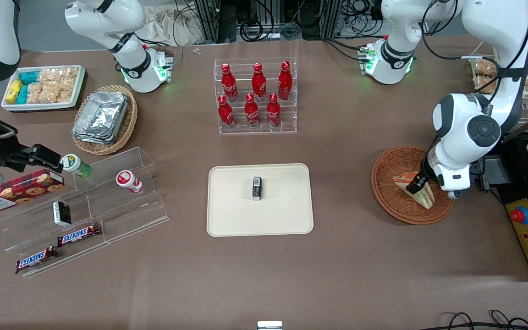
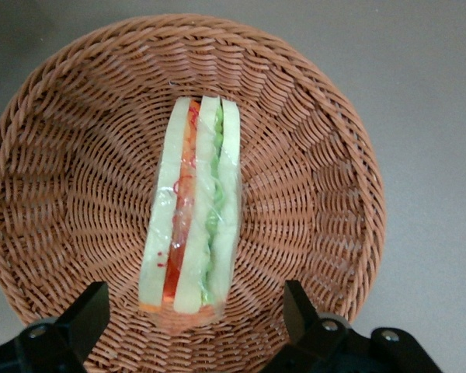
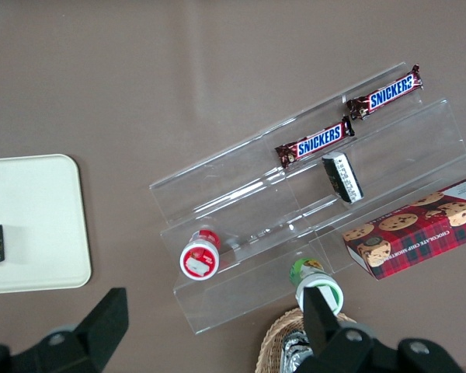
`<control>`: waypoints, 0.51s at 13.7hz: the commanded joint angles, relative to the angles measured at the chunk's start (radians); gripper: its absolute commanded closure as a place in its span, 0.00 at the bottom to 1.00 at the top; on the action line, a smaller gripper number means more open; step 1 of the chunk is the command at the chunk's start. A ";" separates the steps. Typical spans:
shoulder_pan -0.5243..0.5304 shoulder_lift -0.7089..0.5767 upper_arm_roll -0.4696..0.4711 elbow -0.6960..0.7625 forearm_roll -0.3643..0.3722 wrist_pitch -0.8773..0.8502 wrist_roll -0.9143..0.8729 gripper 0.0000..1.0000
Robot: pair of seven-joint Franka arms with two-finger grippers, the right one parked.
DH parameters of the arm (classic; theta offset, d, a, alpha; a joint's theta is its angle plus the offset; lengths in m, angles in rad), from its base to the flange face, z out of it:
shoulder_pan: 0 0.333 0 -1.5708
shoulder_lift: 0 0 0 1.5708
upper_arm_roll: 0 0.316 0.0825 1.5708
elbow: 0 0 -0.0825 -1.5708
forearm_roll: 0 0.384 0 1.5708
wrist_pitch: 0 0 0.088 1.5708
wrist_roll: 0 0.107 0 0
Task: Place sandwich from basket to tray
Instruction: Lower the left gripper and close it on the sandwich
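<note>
The sandwich [image 2: 190, 225] is a plastic-wrapped wedge of pale bread with orange-red and green layers. It lies in the round reddish-brown wicker basket [image 2: 70, 194]. My gripper [image 2: 196, 318] is open just above the basket, one black finger [image 2: 89, 315] on each side of the sandwich's wide end, neither touching it. In the front view the gripper [image 1: 420, 185] hangs over the sandwich [image 1: 417, 195] in the basket [image 1: 390, 183] toward the working arm's end of the table. The cream tray [image 1: 232, 201] lies mid-table with a small black packet [image 1: 257, 188] on it.
A clear rack of red bottles [image 1: 255, 96] stands farther from the front camera than the tray. Toward the parked arm's end are a tan basket of foil trays [image 1: 105, 119], a white snack tray [image 1: 44, 87] and an acrylic shelf [image 1: 108, 201]. A control box [image 1: 527, 229] sits beside the basket.
</note>
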 commanded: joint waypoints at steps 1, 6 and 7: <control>0.010 0.018 -0.004 -0.025 0.002 0.074 -0.024 0.00; 0.010 0.073 0.002 -0.025 0.002 0.141 -0.024 0.27; 0.012 0.074 0.002 -0.026 0.002 0.148 -0.024 0.47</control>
